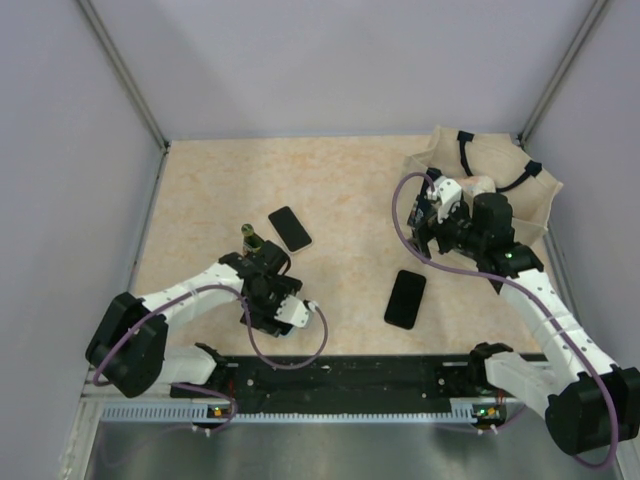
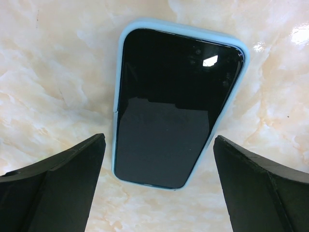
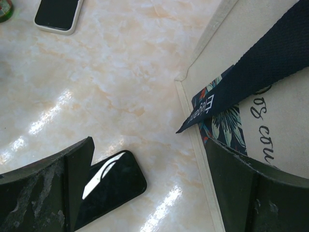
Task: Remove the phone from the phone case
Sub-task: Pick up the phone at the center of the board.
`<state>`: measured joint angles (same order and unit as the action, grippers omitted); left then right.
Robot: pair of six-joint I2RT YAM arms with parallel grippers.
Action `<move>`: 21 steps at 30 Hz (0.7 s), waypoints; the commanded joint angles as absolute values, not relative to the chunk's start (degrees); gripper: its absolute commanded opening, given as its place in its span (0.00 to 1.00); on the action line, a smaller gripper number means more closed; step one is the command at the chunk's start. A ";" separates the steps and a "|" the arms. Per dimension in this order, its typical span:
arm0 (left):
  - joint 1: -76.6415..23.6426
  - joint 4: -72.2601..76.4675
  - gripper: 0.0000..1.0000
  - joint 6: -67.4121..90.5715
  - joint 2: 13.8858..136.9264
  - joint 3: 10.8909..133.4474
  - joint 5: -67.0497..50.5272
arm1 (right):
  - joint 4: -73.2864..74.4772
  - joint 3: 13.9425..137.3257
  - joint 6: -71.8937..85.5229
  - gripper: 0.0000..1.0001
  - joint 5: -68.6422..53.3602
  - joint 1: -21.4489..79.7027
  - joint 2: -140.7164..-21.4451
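phone (image 2: pixel 176 104) in blue case (image 2: pixel 244 58) lies lengthwise just ahead of open left gripper (image 2: pixel 158 140); right gripper (image 3: pixel 147 145), open too, stands well apart.

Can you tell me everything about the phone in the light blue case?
The phone in the light blue case is a flat rectangle with rounded corners. Its glossy black screen faces up, dark, mirroring a small bright light. The smooth pale blue case wraps all its edges and has a small notch on one long side. The phone lies flat on the beige marble-patterned table, fully inside its case. The left gripper is open, with one black finger at each side, and neither touches it.
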<state>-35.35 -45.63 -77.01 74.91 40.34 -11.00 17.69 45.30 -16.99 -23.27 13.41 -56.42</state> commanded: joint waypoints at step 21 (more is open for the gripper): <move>-35.68 -44.03 0.99 -82.35 80.41 39.90 -9.93 | 16.52 45.18 -17.93 0.99 -24.00 13.89 -56.42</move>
<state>-35.42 -43.75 -79.75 77.32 39.77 -10.81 17.72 45.28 -17.02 -23.33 13.41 -56.42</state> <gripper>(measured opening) 0.990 0.990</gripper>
